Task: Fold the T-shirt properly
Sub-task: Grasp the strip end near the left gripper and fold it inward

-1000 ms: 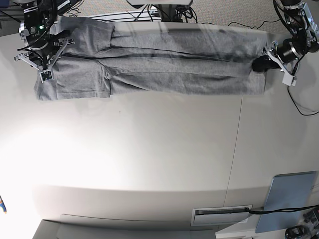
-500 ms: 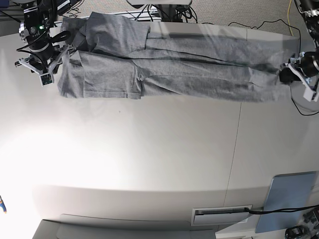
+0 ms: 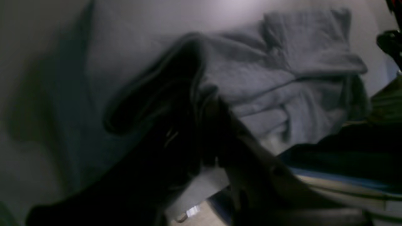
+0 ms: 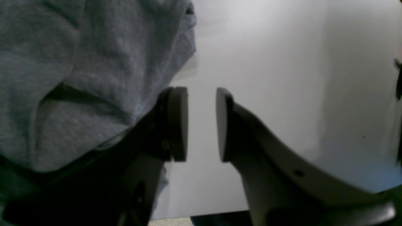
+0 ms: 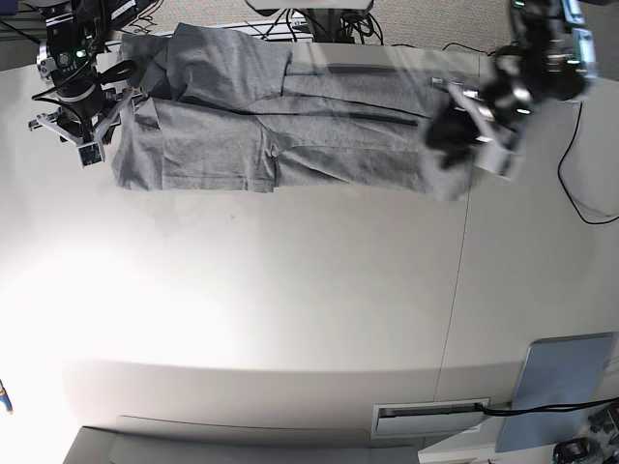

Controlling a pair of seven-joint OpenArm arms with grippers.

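The heather-grey T-shirt [image 5: 319, 135] lies stretched along the table's far edge, plain side up. My left gripper [image 5: 450, 135] is at the shirt's right end, shut on a bunched fold of it and lifted over the cloth. The left wrist view is blurred; it shows dark fingers [image 3: 188, 103] pinching grey fabric [image 3: 282, 69]. My right gripper [image 5: 95, 130] is at the shirt's left end. In the right wrist view it [image 4: 201, 124] is open with nothing between the pads [image 4: 177, 124], and the shirt [image 4: 78, 62] lies against its left finger.
A flat blue-grey panel [image 5: 566, 387] lies at the table's near right corner, beside a white slotted box [image 5: 430, 418]. A thin seam [image 5: 455, 290] runs across the table. Cables [image 5: 580, 193] hang at the far right.
The shirt was first dragged right along the far edge. Now my left gripper has swung left, carrying the shirt's right end back over the cloth. The right gripper has stayed in place.
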